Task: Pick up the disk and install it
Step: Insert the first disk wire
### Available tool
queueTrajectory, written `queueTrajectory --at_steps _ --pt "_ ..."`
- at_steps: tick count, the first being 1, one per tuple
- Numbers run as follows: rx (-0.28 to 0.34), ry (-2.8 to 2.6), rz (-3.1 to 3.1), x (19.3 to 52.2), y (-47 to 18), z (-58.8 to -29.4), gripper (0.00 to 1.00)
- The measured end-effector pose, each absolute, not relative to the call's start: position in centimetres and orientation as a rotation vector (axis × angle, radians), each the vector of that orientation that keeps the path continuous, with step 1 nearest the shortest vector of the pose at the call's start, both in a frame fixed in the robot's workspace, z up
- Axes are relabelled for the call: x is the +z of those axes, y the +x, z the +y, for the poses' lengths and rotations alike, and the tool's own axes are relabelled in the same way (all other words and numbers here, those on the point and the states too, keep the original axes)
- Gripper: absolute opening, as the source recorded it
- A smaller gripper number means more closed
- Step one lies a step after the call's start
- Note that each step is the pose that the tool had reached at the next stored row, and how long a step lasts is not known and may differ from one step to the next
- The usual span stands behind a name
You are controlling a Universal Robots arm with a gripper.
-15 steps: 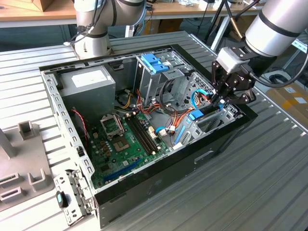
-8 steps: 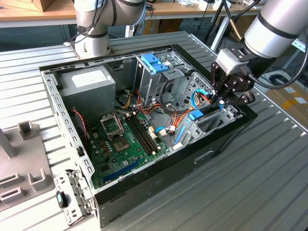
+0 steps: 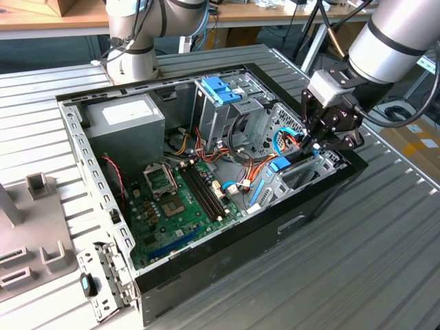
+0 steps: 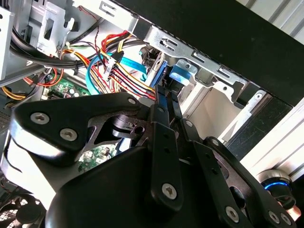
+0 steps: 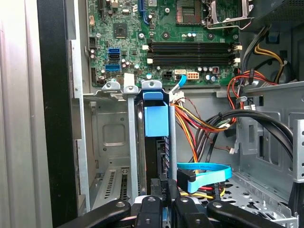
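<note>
I have the end effector (image 5: 164, 199) pinched on the disk (image 5: 156, 118), which stands on edge, its long axis running straight ahead into the drive bay (image 5: 111, 142).

No readable text, labels, numbers or signs anywhere.

Exterior view: high and off to one side, looking down at the whole open black computer case (image 3: 227, 247) on the ribbed metal table (image 3: 385, 261).
First wrist view: close inside the case, facing the green motherboard (image 5: 166, 28).
Second wrist view: very close behind the black claw (image 4: 164, 99).
Shared: both wrist views show the silver metal drive bay (image 5: 114, 137).
</note>
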State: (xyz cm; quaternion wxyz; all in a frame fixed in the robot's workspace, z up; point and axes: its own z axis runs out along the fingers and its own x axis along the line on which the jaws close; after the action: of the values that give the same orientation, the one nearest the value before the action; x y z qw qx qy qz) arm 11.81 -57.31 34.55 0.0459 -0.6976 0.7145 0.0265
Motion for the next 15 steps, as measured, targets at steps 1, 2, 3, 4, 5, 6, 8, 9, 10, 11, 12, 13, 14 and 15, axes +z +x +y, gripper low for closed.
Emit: queueTrajectory --at_steps 1,2,3,4,5,6,8,9,10,11,12,13,14,15 --pt "0.081 -2.13 2.181 34.57 11.81 -57.31 0.17" --pt "0.081 -2.13 2.182 34.61 11.81 -57.31 0.17" --pt "0.081 -2.13 2.182 34.67 11.81 -57.31 0.17" --pt "0.081 -2.13 2.182 34.69 11.81 -57.31 0.17" --pt "0.081 -2.13 2.181 34.7 11.81 -57.31 0.17" --pt "0.081 -2.13 2.182 34.72 11.81 -57.3 0.17" --pt "0.08 -2.13 2.182 34.73 11.81 -57.2 0.17" --pt "0.08 -2.13 2.182 34.72 11.81 -57.16 0.17" --pt "0.081 -2.13 2.182 34.72 11.81 -57.14 0.17" --pt "0.08 -2.13 2.182 34.72 11.81 -57.12 0.17" --pt "0.081 -2.13 2.182 34.72 11.81 -57.11 0.17" --pt "0.081 -2.13 2.182 34.7 11.81 -57.1 0.17" --pt "0.081 -2.13 2.182 34.69 11.81 -57.1 0.17" --pt "0.081 -2.13 2.182 34.68 11.81 -57.09 0.17"
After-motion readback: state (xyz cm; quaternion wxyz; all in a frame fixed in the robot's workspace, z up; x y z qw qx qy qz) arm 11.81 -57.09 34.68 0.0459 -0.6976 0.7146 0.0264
